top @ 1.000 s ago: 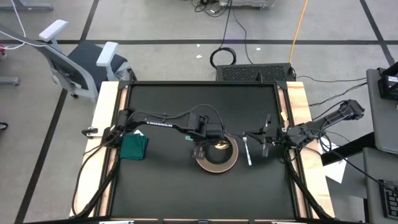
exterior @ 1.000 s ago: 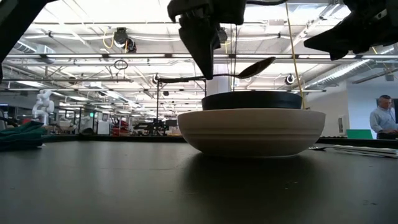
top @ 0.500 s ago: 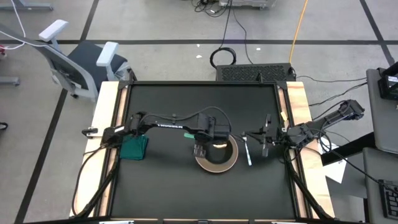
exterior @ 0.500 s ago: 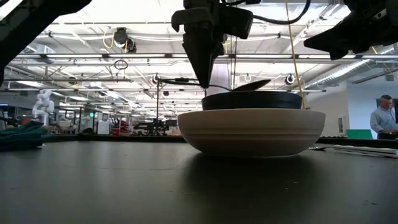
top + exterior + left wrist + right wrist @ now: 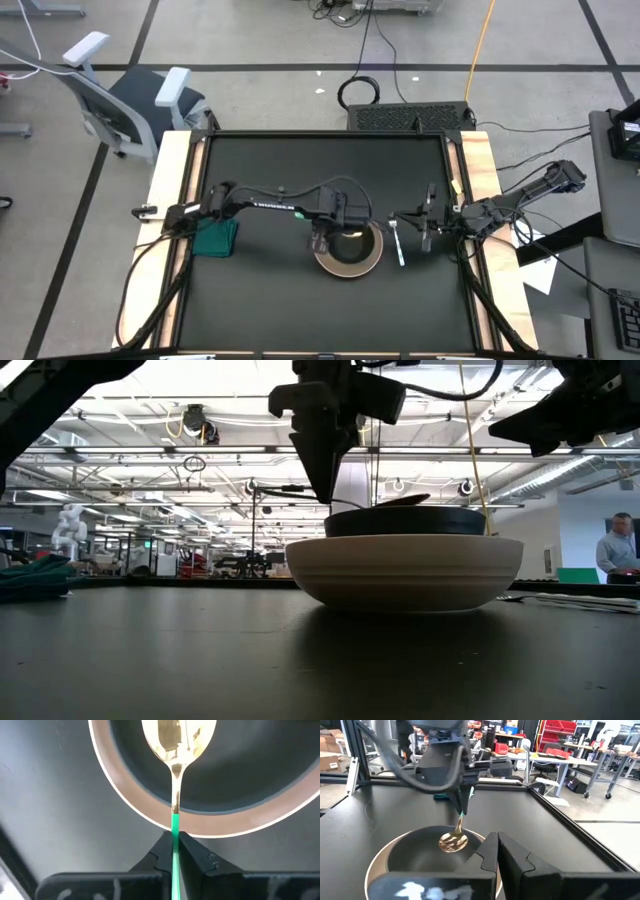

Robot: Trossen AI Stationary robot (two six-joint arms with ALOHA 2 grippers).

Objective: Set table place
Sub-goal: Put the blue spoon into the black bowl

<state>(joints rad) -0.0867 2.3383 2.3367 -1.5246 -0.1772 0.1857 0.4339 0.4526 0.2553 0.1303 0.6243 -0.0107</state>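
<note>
The pinkish-beige plate point(image 5: 348, 262) stands on the black table point(image 5: 280, 300) with the black bowl point(image 5: 405, 520) in it. My left gripper point(image 5: 320, 240) hangs over the plate's left rim, shut on the spoon point(image 5: 176, 780). The spoon's gold end point(image 5: 453, 841) is just above the black bowl's rim. The silver fork point(image 5: 398, 243) lies flat on the table just right of the plate. My right gripper point(image 5: 497, 855) waits shut at the table's right side, touching nothing. My left gripper pinches the spoon's green handle point(image 5: 175, 837) between its two fingers, close to where the gold begins. The fingers point(image 5: 322, 470) point down from above and lie across the handle. The spoon slopes down toward its gold end above the bowl, and the handle's free end point(image 5: 270, 488) sticks out to the left.
A folded green cloth point(image 5: 215, 237) lies on the table's left part. Pale wooden strips point(image 5: 170, 200) run along both short sides. A person point(image 5: 612, 550) stands far off in the room behind.
My left gripper has sunk a little and tipped over the plate's left rim, still shut on the handle. The spoon's gold end, raised above the black bowl a second ago, has swung down to just above its rim.
</note>
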